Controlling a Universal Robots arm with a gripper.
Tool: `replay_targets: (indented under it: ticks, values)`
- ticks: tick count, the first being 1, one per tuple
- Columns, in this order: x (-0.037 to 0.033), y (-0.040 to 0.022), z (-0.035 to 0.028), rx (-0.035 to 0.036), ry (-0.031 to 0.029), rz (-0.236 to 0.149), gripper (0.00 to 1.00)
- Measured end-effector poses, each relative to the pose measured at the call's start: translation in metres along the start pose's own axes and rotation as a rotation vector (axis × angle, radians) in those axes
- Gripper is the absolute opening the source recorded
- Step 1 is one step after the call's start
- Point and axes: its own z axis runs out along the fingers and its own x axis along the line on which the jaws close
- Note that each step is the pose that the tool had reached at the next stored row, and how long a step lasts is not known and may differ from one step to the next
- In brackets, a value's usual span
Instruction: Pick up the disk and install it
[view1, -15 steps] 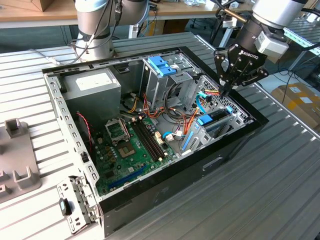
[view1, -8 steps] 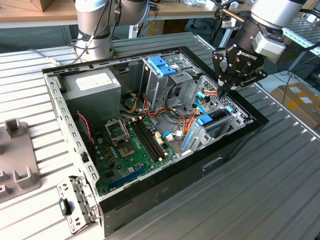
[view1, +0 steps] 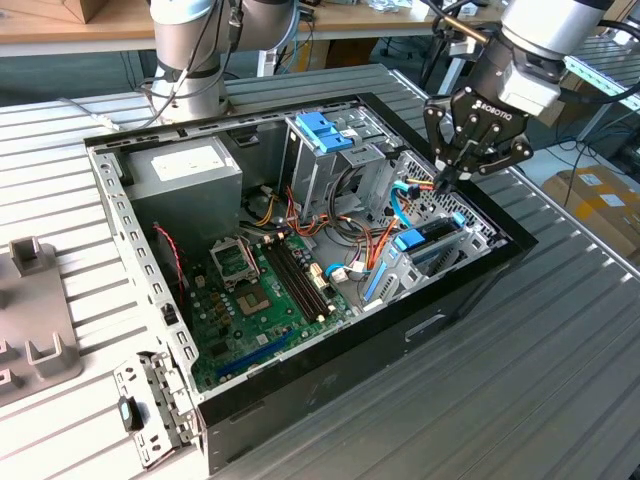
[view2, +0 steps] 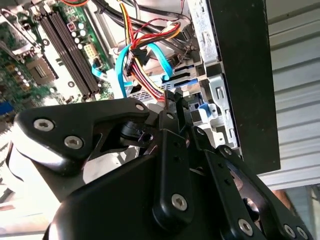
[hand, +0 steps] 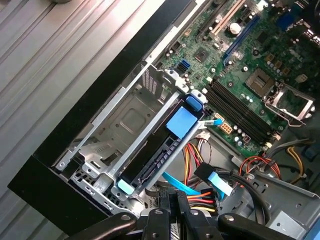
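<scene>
Jaws closed above case (view1: 300, 365), disk (hand: 150, 160) seated in bay (hand: 120, 120)

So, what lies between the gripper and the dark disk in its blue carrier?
In the first wrist view, a bundle of orange, red and light blue cables lies between the gripper and the disk.

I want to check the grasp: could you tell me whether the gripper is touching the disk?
Apart. In the first wrist view the disk lies in its bay with the gripper beyond its end, cables between them. The exterior view shows the gripper above the disk.
</scene>
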Motion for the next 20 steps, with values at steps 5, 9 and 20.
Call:
replay_targets:
  ticks: [5,9,20]
  values:
    - [0.0000,0.0000,0.0000,0.0019,-0.0022,0.039,0.18]
    - [0.0000,0.0000,0.0000,0.0033,-0.0039,0.070,0.18]
    - [0.0000,0.0000,0.0000,0.0069,-0.0078,0.142,0.18]
